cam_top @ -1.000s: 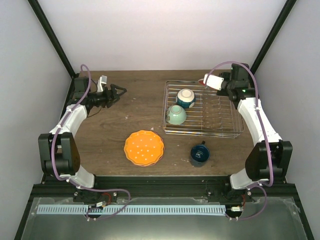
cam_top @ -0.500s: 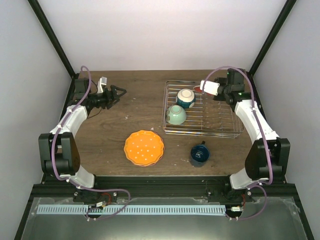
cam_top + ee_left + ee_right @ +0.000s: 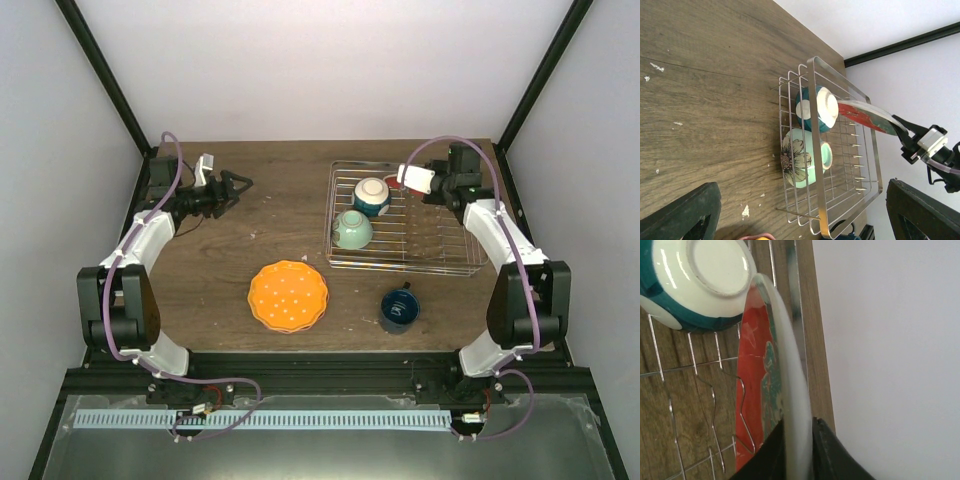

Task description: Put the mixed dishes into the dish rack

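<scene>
The silver wire dish rack (image 3: 400, 268) sits right of centre. Inside it a cream bowl with a blue outside (image 3: 371, 196) and a pale green flowered bowl (image 3: 352, 229) rest upside down. My right gripper (image 3: 407, 183) hangs over the rack's far right part, shut on the rim of a red-and-teal plate (image 3: 760, 390) held on edge, close beside the blue bowl (image 3: 700, 280). An orange dotted plate (image 3: 288, 295) and a dark blue mug (image 3: 399, 309) lie on the table in front of the rack. My left gripper (image 3: 243, 182) is open and empty at the far left.
The wooden table ends just behind the rack's back rim (image 3: 794, 285), at a white wall. Upright divider wires (image 3: 860, 165) fill the rack's right half. Black frame posts rise at both back corners.
My right gripper has carried the red-and-teal plate leftward, over the rack's back side and closer to the blue bowl. The left arm has stayed still.
</scene>
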`<state>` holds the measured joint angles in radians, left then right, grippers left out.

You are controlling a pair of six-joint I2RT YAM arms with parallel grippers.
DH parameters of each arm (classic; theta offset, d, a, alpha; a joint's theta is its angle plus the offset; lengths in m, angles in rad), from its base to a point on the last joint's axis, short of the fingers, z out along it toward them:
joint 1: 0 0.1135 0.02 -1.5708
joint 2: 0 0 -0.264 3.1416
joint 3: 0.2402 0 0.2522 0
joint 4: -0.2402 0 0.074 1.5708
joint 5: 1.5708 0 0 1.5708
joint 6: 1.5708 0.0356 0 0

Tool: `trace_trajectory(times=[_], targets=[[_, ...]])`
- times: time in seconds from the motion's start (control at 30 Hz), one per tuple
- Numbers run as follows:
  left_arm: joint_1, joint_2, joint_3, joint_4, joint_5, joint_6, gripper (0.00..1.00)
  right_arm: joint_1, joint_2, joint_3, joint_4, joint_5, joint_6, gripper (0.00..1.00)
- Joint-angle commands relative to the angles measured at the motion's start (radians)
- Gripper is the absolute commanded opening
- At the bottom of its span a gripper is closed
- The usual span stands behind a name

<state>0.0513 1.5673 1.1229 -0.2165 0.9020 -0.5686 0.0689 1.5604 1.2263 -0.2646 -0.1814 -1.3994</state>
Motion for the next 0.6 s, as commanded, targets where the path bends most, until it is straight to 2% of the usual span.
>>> trace_trajectory(times=[0.0,0.37,0.5,0.57], targets=[[-0.005,-0.020,-0.003,0.016,0.003,0.010,0.92,0.006,-0.005,0.008,0.162,-0.010,0.011,0.16],[-0.004,-0.010,0.001,0.015,0.008,0.012,0.92,0.002,0.004,0.004,0.193,0.023,0.028,0.52],[-0.004,0.000,0.008,0.016,0.016,0.012,0.91,0.002,-0.015,0.000,0.182,0.024,0.039,0.73],[-0.003,0.004,0.010,0.018,0.019,0.012,0.91,0.002,-0.028,-0.006,0.174,0.019,0.053,0.80]])
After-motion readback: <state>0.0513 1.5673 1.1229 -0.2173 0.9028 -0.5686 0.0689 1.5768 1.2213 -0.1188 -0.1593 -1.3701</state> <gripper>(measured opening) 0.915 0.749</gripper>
